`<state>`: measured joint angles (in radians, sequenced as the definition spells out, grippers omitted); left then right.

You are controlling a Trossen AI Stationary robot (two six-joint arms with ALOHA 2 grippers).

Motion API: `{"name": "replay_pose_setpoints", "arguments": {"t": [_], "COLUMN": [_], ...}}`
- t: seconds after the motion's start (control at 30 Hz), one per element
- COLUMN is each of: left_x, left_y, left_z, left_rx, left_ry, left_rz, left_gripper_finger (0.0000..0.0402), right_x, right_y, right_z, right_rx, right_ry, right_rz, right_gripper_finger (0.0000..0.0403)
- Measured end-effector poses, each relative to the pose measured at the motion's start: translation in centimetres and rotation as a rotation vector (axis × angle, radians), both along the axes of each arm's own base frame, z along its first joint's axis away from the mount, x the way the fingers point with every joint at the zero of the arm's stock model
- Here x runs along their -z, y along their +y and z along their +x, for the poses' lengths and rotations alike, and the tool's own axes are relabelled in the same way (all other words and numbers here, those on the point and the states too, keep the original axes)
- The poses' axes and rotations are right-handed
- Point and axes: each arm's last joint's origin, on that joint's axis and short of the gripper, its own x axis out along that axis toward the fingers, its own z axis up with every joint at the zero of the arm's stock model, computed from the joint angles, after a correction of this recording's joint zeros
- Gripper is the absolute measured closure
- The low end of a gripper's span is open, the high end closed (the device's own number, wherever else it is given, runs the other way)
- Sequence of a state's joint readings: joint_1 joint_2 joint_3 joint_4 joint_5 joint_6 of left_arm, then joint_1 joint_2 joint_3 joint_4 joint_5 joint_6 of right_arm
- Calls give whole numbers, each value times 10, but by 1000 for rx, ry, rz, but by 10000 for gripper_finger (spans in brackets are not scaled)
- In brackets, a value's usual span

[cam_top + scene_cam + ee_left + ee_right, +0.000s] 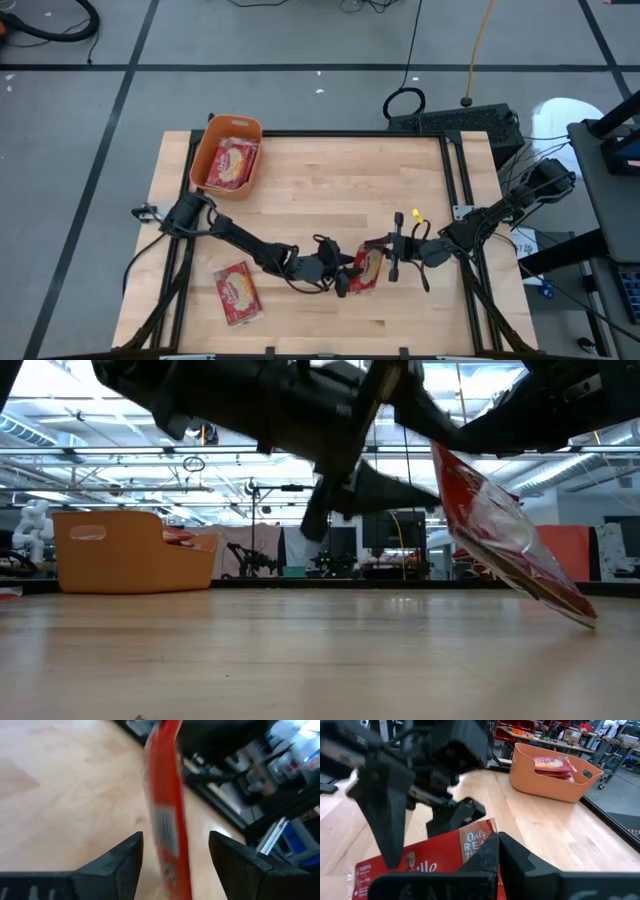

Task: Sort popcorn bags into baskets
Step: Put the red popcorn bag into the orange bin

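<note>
High view is showing the right gripper clamping a popcorn bag upright near the table's middle while the left gripper, jaws apart, is straddling it; a mistimed handover is risking a drop, far from the orange basket at the far left corner.

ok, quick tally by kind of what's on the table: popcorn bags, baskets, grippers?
Red flat popcorn bags outside the basket: 2, one held upright between the grippers, one lying flat
Bags in the basket: at least 1, stack unclear
Orange plastic rectangular basket: 1
Grippers: 2, left gripper, right gripper
Total: 6
</note>
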<state>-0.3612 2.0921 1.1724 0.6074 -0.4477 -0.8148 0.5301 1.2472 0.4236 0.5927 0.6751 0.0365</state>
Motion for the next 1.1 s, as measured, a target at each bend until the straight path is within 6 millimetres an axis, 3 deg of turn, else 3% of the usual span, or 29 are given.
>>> {"name": "replay_pose_setpoints", "arguments": {"t": [0.2, 0.5, 0.77, 0.93, 1.1], "left_x": [9, 14, 17, 18, 18], "left_y": [-1, 3, 3, 3, 0], "left_z": [4, 34, 35, 34, 34], "left_rx": [10, 76, 102, 111, 174], "left_ry": [2, -11, 15, 27, 32], "left_rz": [11, 33, 37, 41, 30], "left_gripper_finger": [209, 287, 370, 377, 369], "right_x": [0, 0, 2, 1, -4], "right_y": [0, 0, 0, 0, 4], "right_z": [0, 0, 0, 0, -2], "right_rx": [0, 0, -5, -3, 12], "right_ry": [-3, 2, 19, 13, -36], "right_rz": [-2, 1, -9, -11, -20], "right_gripper_finger": [403, 403, 403, 396, 347]}}
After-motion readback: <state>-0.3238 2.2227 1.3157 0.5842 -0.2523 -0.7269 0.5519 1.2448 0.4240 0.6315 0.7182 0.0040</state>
